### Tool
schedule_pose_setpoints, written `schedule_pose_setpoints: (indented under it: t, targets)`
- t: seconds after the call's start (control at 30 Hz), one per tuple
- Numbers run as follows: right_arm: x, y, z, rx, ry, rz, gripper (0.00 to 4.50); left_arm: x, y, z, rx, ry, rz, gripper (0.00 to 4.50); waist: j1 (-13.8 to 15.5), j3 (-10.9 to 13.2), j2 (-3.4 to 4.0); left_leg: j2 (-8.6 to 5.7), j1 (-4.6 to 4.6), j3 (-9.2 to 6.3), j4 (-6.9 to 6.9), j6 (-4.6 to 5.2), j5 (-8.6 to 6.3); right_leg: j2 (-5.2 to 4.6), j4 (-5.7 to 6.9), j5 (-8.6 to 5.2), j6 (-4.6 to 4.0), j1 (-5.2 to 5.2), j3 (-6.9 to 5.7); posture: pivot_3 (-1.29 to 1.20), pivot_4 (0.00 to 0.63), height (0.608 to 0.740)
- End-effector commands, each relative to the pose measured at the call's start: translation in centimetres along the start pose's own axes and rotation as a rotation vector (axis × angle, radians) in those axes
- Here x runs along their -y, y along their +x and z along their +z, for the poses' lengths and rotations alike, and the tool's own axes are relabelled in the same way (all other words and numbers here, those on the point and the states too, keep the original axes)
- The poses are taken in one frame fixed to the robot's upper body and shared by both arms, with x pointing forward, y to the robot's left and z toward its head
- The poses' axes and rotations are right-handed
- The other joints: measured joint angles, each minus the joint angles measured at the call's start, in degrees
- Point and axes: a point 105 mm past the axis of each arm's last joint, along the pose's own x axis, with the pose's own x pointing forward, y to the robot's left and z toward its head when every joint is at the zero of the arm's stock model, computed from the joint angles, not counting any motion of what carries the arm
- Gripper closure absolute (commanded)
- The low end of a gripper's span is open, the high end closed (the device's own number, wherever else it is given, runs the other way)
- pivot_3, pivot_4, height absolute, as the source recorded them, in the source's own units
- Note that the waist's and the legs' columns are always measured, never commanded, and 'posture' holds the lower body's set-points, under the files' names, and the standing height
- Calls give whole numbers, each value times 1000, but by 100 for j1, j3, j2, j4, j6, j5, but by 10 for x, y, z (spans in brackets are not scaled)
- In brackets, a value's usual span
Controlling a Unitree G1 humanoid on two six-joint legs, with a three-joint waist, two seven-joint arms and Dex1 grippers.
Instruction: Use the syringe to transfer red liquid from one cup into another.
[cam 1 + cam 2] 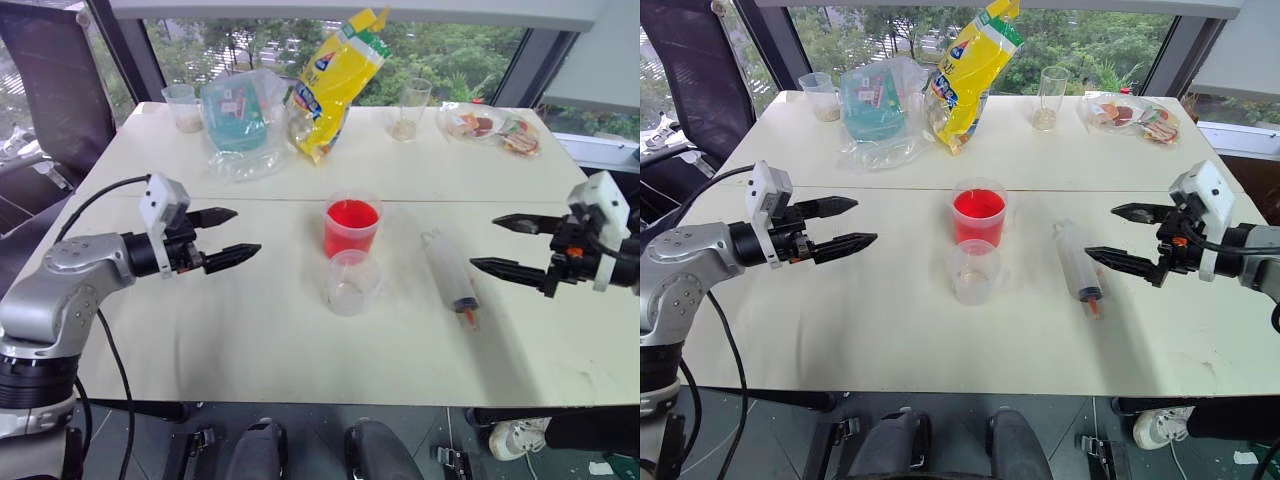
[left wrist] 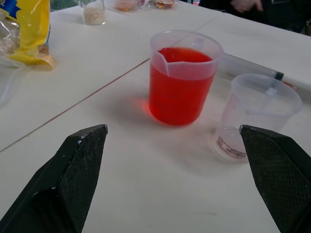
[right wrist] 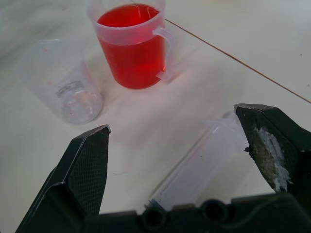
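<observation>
My left claw (image 1: 226,237) hangs over the white bench (image 1: 250,340) with its two black fingers spread wide and nothing between them. My right claw (image 1: 507,244) hangs on the other side, also spread wide and empty. Both point inward toward the middle of the bench.

Between them, the larger cup (image 1: 351,226) stands upright near the bench's centre, filled well up with red liquid (image 1: 351,215). The smaller colourless cup (image 1: 351,282) stands at its 6 o'clock, just beside it, and looks empty. The syringe (image 1: 450,276) lies flat on the bench at the cups' 3 o'clock, apart from both, its orange-red nozzle tip pointing toward the near edge and a little to the right. It lies between the cups and my right claw, touching neither.

Toward 12 o'clock, along the far side of the bench, a yellow bag (image 1: 334,78) leans upright, a clear plastic bag with teal contents (image 1: 238,120) sits to its left, and two tall clear cups (image 1: 410,108) with beige contents stand well apart.
</observation>
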Motion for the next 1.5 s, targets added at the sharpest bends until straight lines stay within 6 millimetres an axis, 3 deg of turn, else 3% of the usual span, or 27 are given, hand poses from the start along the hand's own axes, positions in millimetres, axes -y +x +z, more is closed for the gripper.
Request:
schedule_pose_setpoints:
  t: [0.03,0.97,1.3,1.5]
  targets:
    - [-4,-5,16,19,-58,12,10,7,-2,14,20,51,-34,0,0,0,0,0,0,0,0,0,0,0,0,0,0,0,0,0,150,740]
    - [8,-4,-4,-42,106,-23,10,24,17,16,0,79,-109,0,-4,0,0,0,-2,0,6,0,0,2,0,0,0,-1,0,0,150,740]
    - [33,28,-7,-356,445,-115,10,30,36,19,35,96,-164,0,-27,5,10,0,-14,2,13,0,0,0,6,1,-2,-19,3,0,150,740]
    - [34,53,-13,-591,568,-170,10,30,39,15,47,100,-160,0,-8,5,10,0,-46,4,10,0,0,-1,7,0,-3,-57,4,0,150,740]
